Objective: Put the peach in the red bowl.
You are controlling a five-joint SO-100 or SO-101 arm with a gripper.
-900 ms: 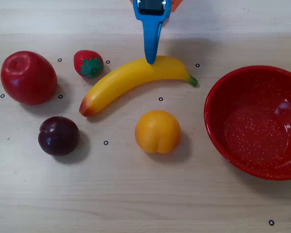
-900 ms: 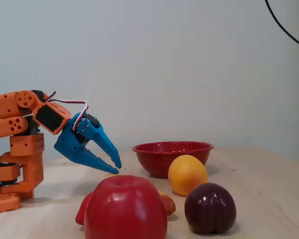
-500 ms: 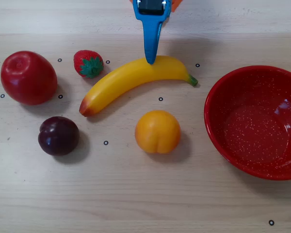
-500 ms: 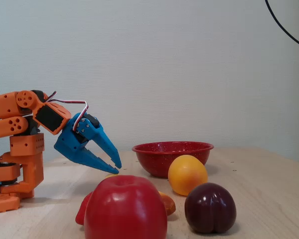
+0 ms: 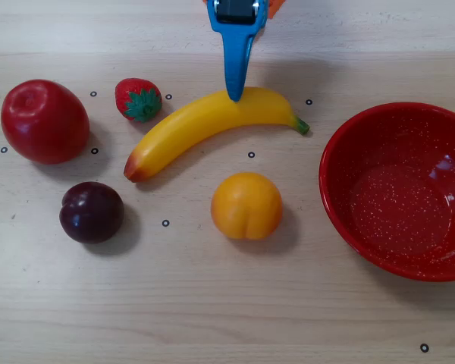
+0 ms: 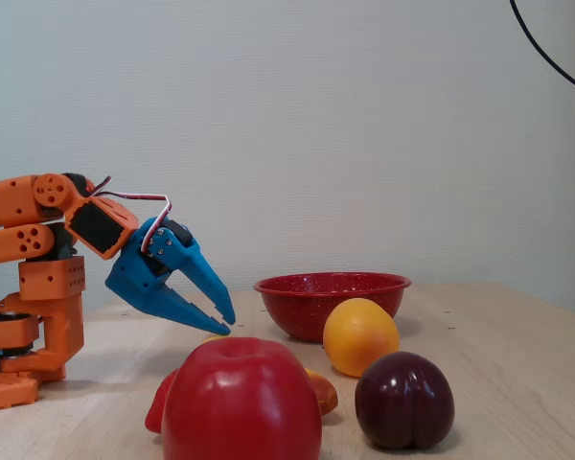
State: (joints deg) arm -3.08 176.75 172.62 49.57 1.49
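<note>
The peach [image 5: 246, 205] sits on the table [image 5: 212, 303], below the claw [image 5: 234, 95] in the overhead view, with the banana [image 5: 212, 121] between the two. It is round, so it has no real long axis; its shallow crease shows on the lower side in the overhead view, running toward the bottom edge of that picture and away from the claw. In the fixed view the peach [image 6: 360, 335] stands to the right of the claw [image 6: 220, 321], just in front of the red bowl [image 6: 332, 302].

The red bowl [image 5: 341, 144] stands upright to the right of the peach in the overhead view, near it but apart, and down and to the right of the claw.

The banana lies across the picture directly under the claw tip, its green end pointing right toward the bowl and its orange end down and left. The strawberry [image 5: 139, 99] is left of the claw, beside the banana's upper edge. The red apple [image 5: 44, 121] lies farther left, and the dark plum [image 5: 92, 211] is down and left of the claw, well apart from the peach.

The claw points downward over the banana's middle. In the fixed view its two blue fingers [image 6: 187, 305] stand slightly parted with nothing between them, above the table.
</note>
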